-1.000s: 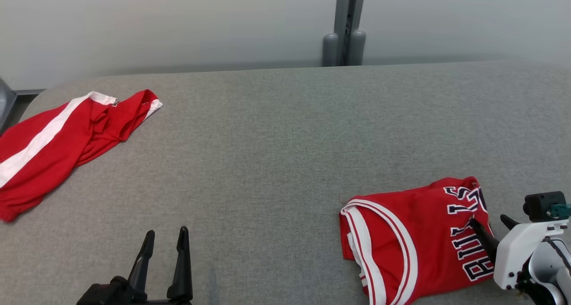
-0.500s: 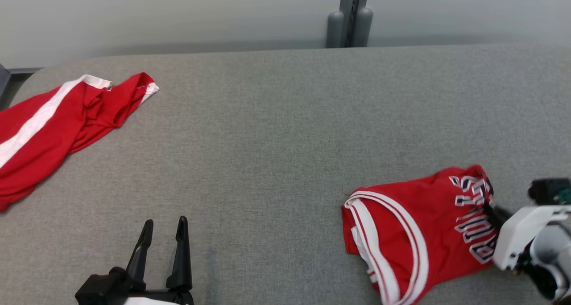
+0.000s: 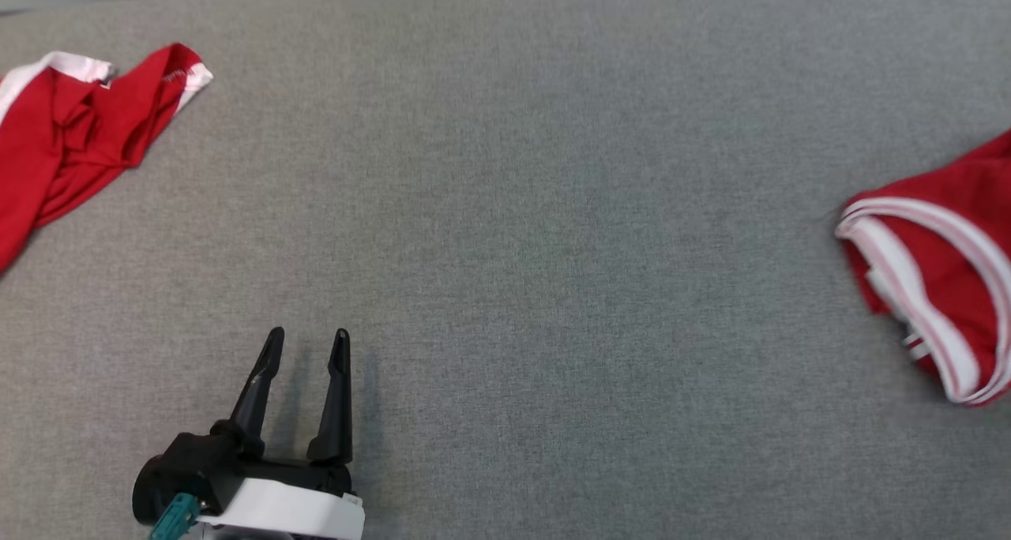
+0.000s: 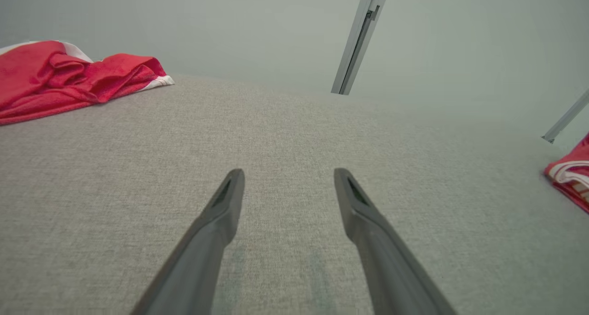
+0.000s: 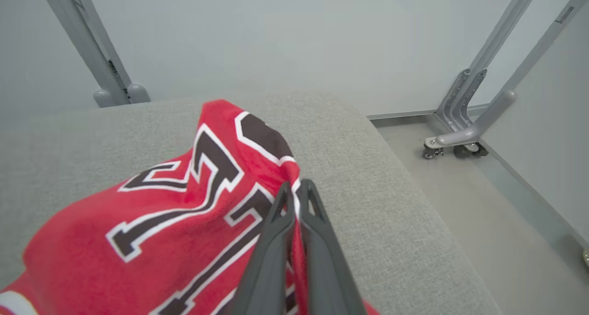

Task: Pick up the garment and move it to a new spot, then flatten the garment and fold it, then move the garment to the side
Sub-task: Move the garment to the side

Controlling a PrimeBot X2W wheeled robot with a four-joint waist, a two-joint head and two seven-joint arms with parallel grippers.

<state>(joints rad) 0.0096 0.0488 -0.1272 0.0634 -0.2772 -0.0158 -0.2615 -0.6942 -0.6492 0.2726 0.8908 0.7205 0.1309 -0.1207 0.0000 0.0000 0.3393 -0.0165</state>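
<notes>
The jersey (image 3: 940, 279) lay bunched at the table's (image 3: 553, 208) 3 o'clock edge, a fold pinched tight in the right gripper (image 5: 294, 188). The left gripper (image 3: 306, 343) stood spread and empty at 7 o'clock. Shorts (image 3: 71, 121) lay at 10 o'clock.

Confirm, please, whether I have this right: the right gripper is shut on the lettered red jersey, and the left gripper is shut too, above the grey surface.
Not quite: the left gripper is open, its fingers spread apart above the grey surface, as the left wrist view shows. The right gripper is indeed shut on the lettered red jersey.
</notes>
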